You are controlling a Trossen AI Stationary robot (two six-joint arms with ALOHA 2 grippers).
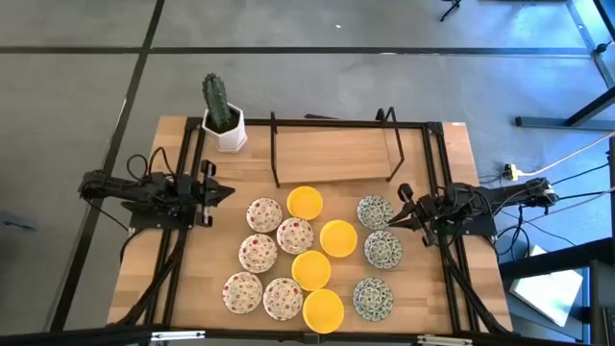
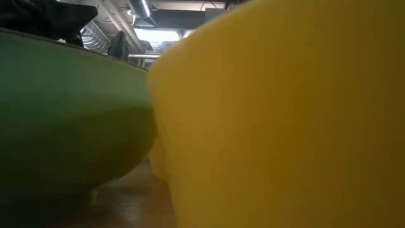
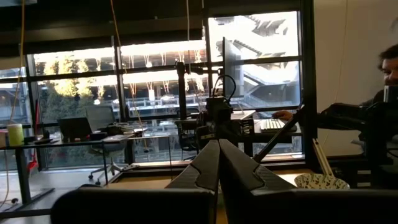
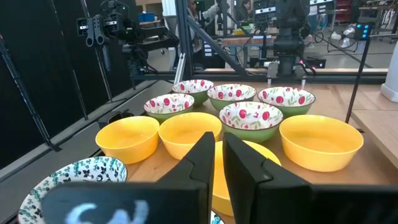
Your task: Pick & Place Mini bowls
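Note:
About a dozen mini bowls stand upright on the wooden table between my arms. Yellow ones (image 1: pixel 305 202) (image 1: pixel 338 237) run down the middle, red-speckled ones (image 1: pixel 264 213) (image 1: pixel 258 252) sit toward the left, and green-grey patterned ones (image 1: pixel 374 210) (image 1: pixel 382 249) sit toward the right. My left gripper (image 1: pixel 227 192) is shut and hovers left of the group, touching nothing. My right gripper (image 1: pixel 398 205) is shut above the table beside the far green-grey bowl. The right wrist view shows yellow bowls (image 4: pixel 320 142) and red-speckled bowls (image 4: pixel 252 118) ahead of the fingers (image 4: pixel 219 152).
A white hexagonal pot with a cactus (image 1: pixel 223 120) stands at the far left corner. A dark wire frame around a wooden board (image 1: pixel 336 154) occupies the far middle. The low view is filled by a yellow bowl (image 2: pixel 285 114) and a bowl's green underside (image 2: pixel 63 114). A person (image 3: pixel 388 62) sits beyond the table.

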